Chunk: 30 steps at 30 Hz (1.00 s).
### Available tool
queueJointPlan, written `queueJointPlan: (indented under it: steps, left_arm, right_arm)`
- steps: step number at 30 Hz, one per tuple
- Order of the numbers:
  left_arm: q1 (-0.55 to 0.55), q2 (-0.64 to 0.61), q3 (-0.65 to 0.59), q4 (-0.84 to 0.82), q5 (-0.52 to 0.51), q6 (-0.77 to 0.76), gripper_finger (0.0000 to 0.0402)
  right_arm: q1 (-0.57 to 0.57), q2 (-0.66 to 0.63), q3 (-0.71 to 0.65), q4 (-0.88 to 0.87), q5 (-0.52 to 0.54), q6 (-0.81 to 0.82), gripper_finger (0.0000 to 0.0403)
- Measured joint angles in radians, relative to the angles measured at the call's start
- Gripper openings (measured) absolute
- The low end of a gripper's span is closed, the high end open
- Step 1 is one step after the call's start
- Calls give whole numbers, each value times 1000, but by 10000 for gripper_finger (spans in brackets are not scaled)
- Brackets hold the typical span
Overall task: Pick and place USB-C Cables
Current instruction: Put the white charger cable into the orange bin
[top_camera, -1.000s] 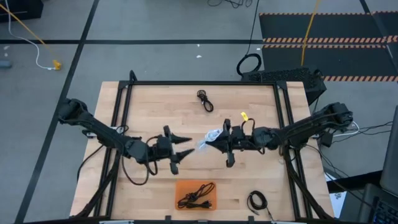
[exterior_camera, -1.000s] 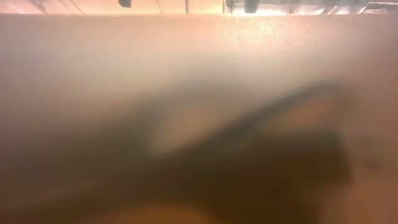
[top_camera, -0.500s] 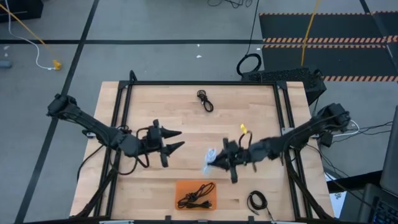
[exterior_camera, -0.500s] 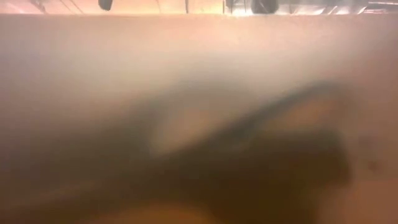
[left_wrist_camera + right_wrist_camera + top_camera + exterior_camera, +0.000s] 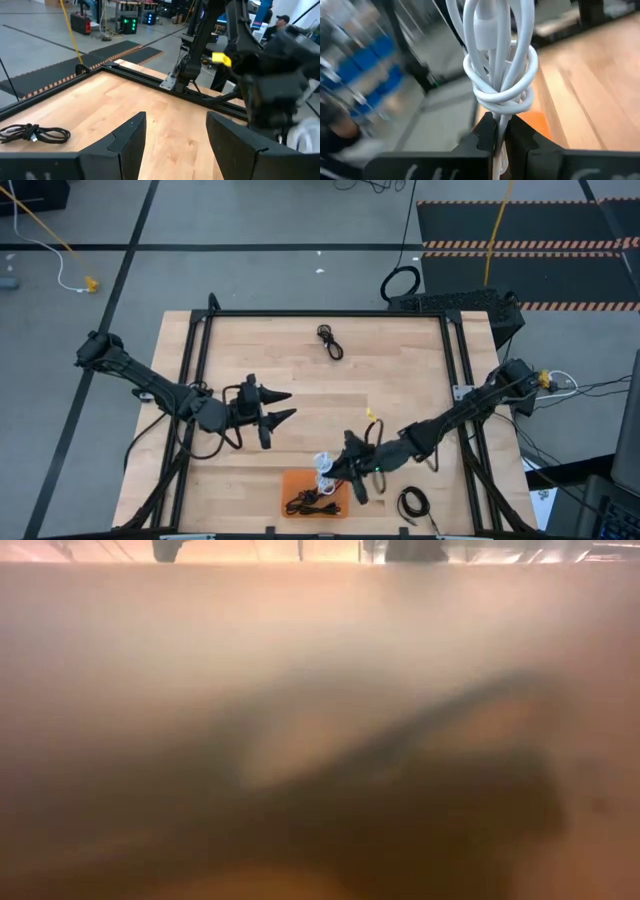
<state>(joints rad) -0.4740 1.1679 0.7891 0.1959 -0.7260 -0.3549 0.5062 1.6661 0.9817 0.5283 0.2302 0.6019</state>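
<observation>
Gripping the white USB-C cable [image 5: 324, 462], the right gripper [image 5: 335, 470] hangs just above the far edge of the orange tray [image 5: 338, 478], near the table's [image 5: 400, 360] near edge. In the right wrist view the white coil [image 5: 499, 60] stands up from between the two dark fingers [image 5: 485, 135], which are pinched tight on its lower end, with a patch of the orange tray [image 5: 536, 122] showing behind them.

One black USB-C cable [image 5: 314, 494] lies inside the tray. A second black cable [image 5: 330, 341] lies near the table's far edge, about midway along it; the left wrist view shows it flat on the wood [image 5: 34, 133]. A third black coil [image 5: 413, 504] sits at the near edge, just right of the tray, toward the near right corner.

Left gripper [image 5: 279, 405] hovers over the left half of the table, well apart from the tray, fingers [image 5: 129, 137] half open with nothing between them.

Low view is a brown blur; nothing can be made out there.
</observation>
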Motion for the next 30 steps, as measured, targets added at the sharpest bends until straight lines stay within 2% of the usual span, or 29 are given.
queueJointPlan:
  steps: [5,9,23,27,30]
  left_arm:
    - [0,0,0,-15,24,-29,207]
    - [-3,0,0,-28,72,-55,207]
    - [-26,0,0,-62,79,-78,207]
    - [-26,0,0,-67,79,-79,207]
    - [-26,0,0,-70,79,-81,207]
  right_arm:
    - [1,50,91,-178,0,21,7]
    - [6,71,106,-174,-25,55,8]
    - [41,166,106,-128,-24,170,16]
    - [45,165,106,-81,-33,139,39]
    - [43,164,106,-69,-96,130,69]
